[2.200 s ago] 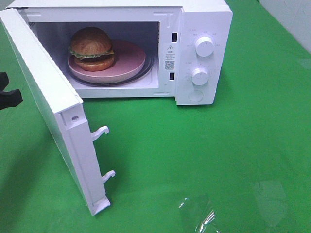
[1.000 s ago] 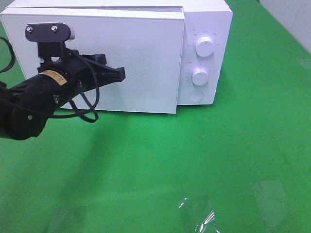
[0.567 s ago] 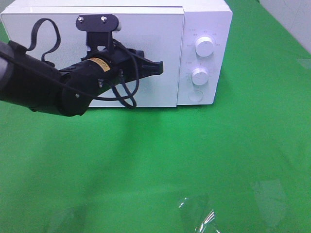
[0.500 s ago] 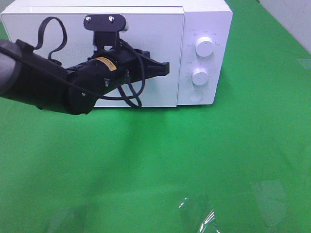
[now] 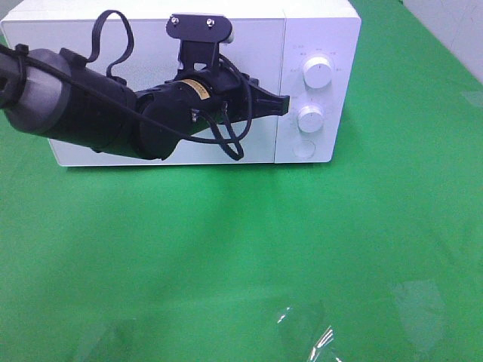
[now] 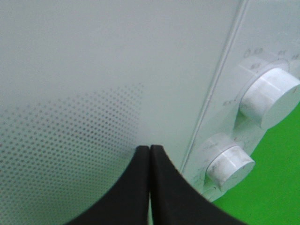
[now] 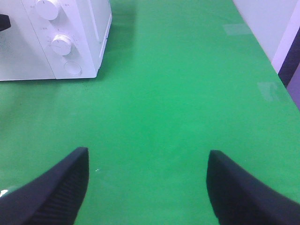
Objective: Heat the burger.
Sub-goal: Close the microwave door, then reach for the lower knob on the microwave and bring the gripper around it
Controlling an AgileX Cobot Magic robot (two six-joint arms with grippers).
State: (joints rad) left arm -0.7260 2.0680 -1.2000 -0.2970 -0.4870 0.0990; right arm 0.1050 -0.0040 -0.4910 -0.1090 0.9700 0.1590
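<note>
door (image 5: pixel 256 53) shut, left gripper (image 5: pixel 284 105) nearer lower knob (image 5: pixel 310 119)

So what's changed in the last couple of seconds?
The microwave door swung shut, hiding the burger. The left gripper, shut and holding nothing, moved rightward across the door toward the lower knob. The microwave itself stayed put.

Nothing is legible. Small grey marks ring the two knobs (image 5: pixel 318 72) on the microwave (image 5: pixel 324 23) panel, and a yellow label (image 5: pixel 198 88) sits on the left arm (image 5: pixel 98 113); all are too small or blurred to read.
</note>
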